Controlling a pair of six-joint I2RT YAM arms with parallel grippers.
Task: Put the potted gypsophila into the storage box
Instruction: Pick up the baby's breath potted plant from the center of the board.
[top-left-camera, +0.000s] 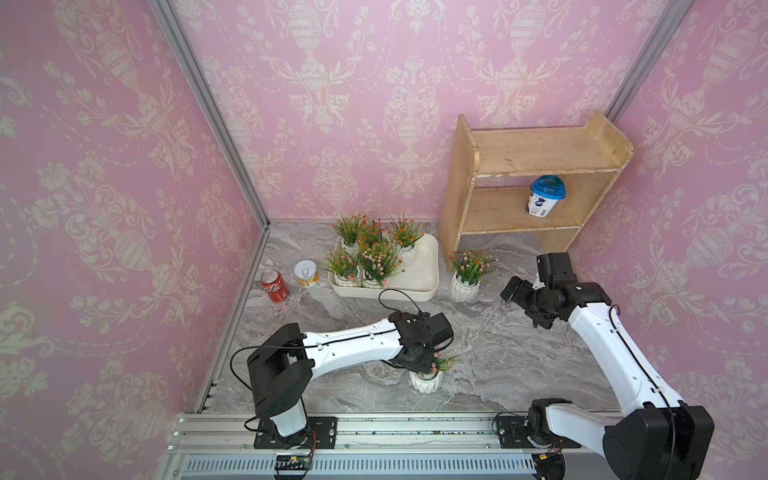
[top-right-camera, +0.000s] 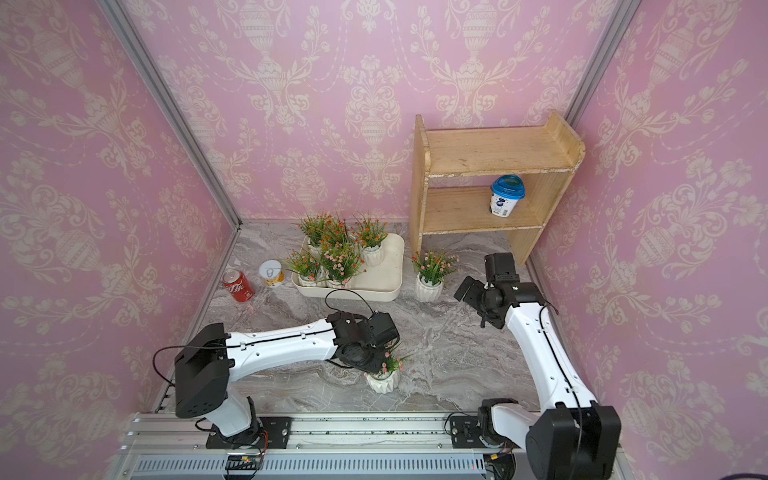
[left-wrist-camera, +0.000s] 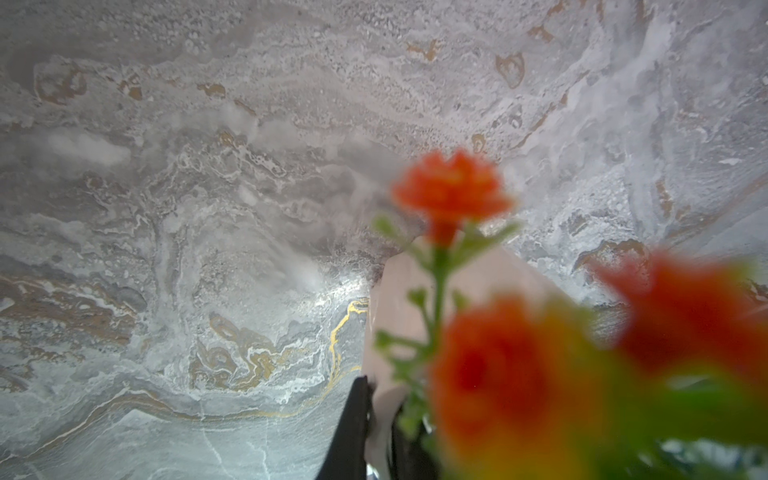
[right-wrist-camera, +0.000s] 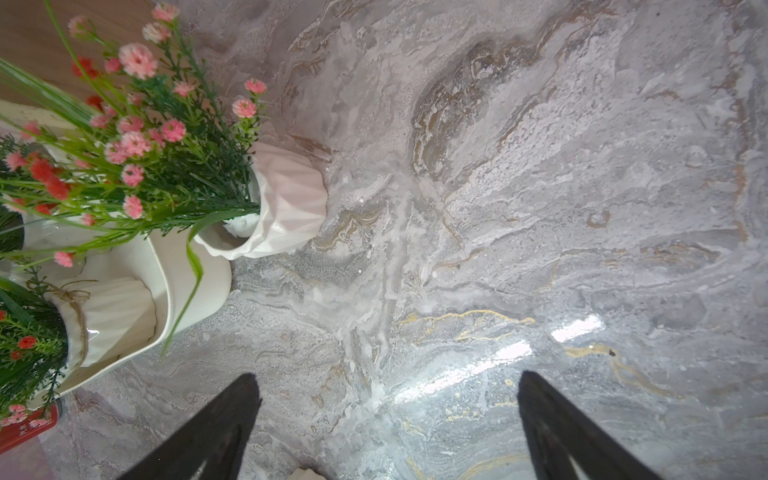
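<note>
A potted gypsophila (top-left-camera: 427, 381) (top-right-camera: 383, 381), pink-red flowers in a ribbed white pot, is near the table's front middle. My left gripper (top-left-camera: 426, 368) (top-right-camera: 380, 365) comes down on it from above and is shut on the pot's rim (left-wrist-camera: 399, 299); blurred flowers fill much of the left wrist view. A second potted gypsophila (top-left-camera: 465, 286) (top-right-camera: 430, 286) (right-wrist-camera: 286, 199) stands on the table just right of the storage box (top-left-camera: 419, 286) (top-right-camera: 386, 291) (right-wrist-camera: 195, 274), which holds several potted plants on its left side. My right gripper (top-left-camera: 512, 289) (right-wrist-camera: 386, 390) hovers open and empty to the right of that second pot.
A red cola can (top-left-camera: 275, 286) and a tin can (top-left-camera: 306, 274) stand left of the box. A wooden shelf unit (top-left-camera: 536, 153) at the back right holds a blue-lidded cup (top-left-camera: 546, 201). Pink walls close in the marble table on three sides.
</note>
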